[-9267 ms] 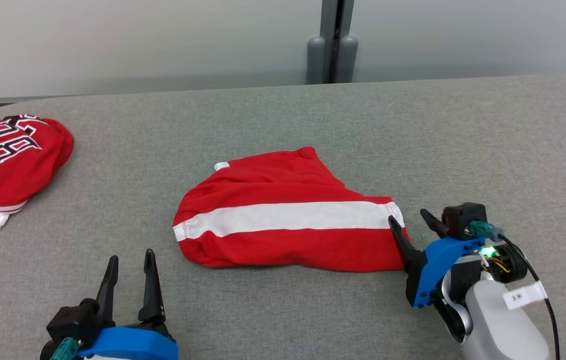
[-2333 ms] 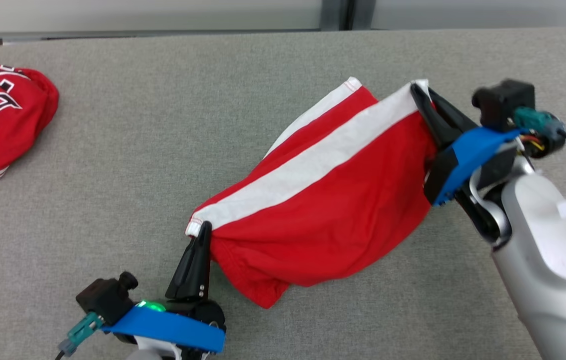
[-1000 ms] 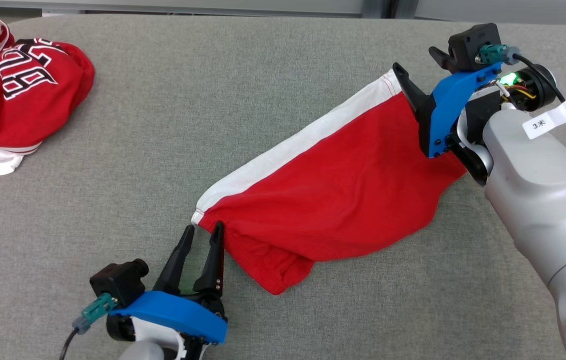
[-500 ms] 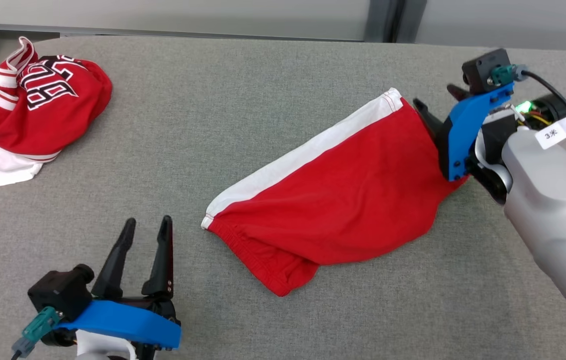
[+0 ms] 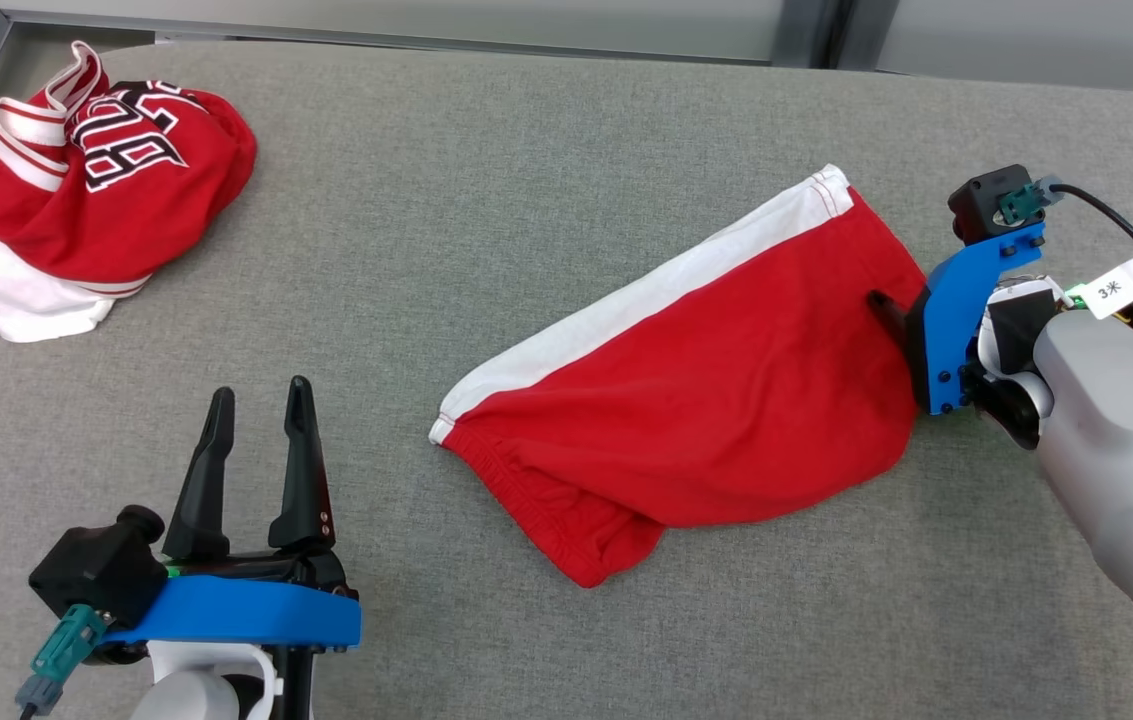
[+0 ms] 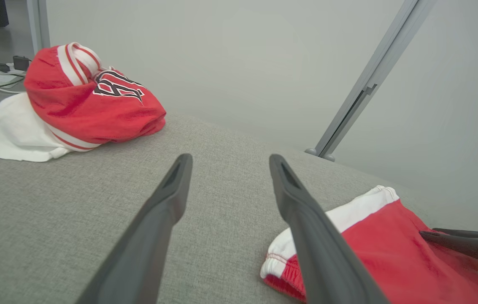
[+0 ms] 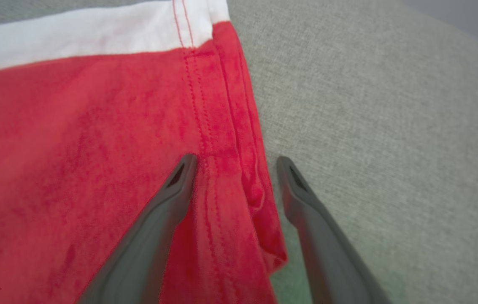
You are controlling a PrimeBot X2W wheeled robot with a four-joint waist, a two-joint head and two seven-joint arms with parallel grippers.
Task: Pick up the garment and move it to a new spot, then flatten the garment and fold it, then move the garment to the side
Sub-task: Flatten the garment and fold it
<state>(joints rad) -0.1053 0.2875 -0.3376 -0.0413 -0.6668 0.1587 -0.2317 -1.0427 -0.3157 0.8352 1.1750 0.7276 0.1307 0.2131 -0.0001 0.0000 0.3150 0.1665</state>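
While garment (image 5: pixel 706 400) lies on table (image 5: pixel 526 150), R gripper (image 7: pixel 235 159) stands spread over its hem (image 7: pixel 222 105).
Hem sits btw R fingers, ungripped; L gripper (image 5: pixel 259 390) splayed, empty, garment off beyond its right finger.

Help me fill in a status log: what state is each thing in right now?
Red shorts: lying spread on the table, unfolded.
Red jersey: crumpled in a heap.
Left gripper: open, apart from the shorts.
Right gripper: open, straddling the shorts' hem.
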